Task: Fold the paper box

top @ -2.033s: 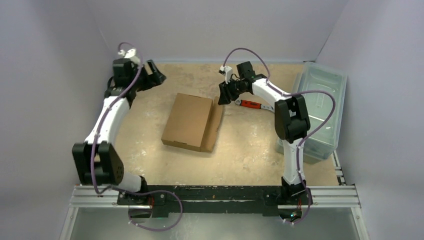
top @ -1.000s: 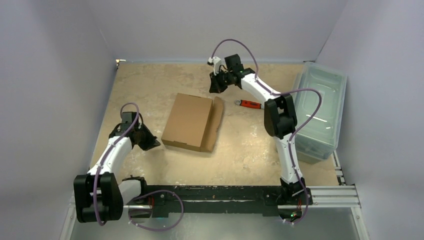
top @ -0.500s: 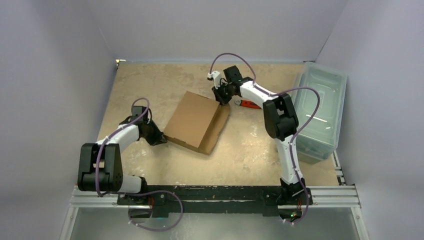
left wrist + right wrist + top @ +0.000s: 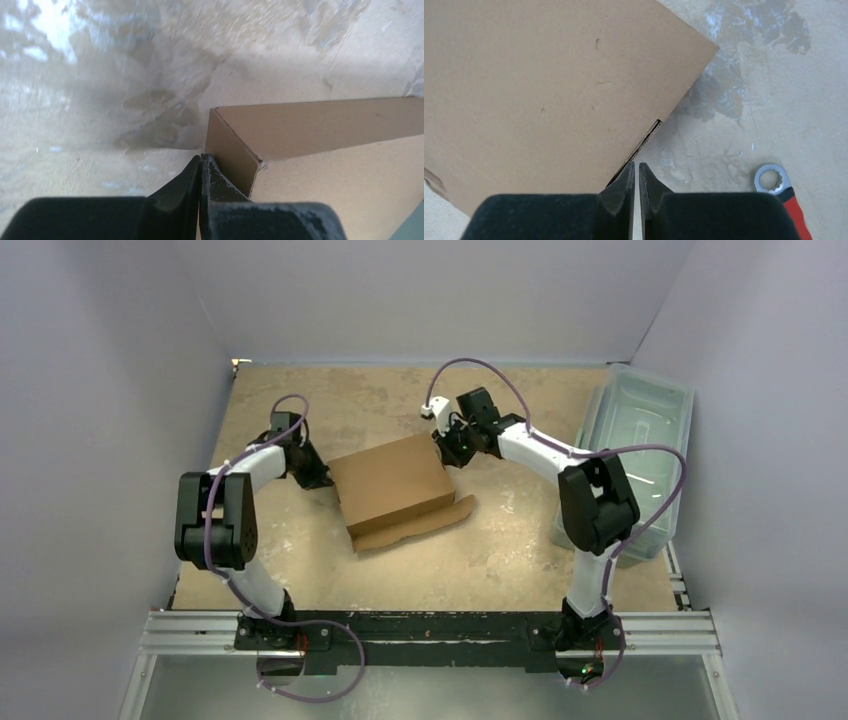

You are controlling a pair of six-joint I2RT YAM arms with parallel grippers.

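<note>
Now both pincers are pressed together, empty: the left gripper (image 4: 200,157) noses the left corner of the paper box (image 4: 390,480), the right gripper (image 4: 635,165) its far-right edge, seemingly as blunt pushers squaring the box between them. Its near flap (image 4: 420,523) lies unfolded; a wrench (image 4: 791,205) crowds the box's right side, with room elsewhere.

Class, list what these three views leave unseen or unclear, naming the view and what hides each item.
- wrench: right wrist view, handle cut off by the frame edge; top view, not visible, likely behind the right arm.
- paper box interior: all views, covered by its closed top panel.
- left gripper: left wrist view, contact with the box corner unclear.
</note>
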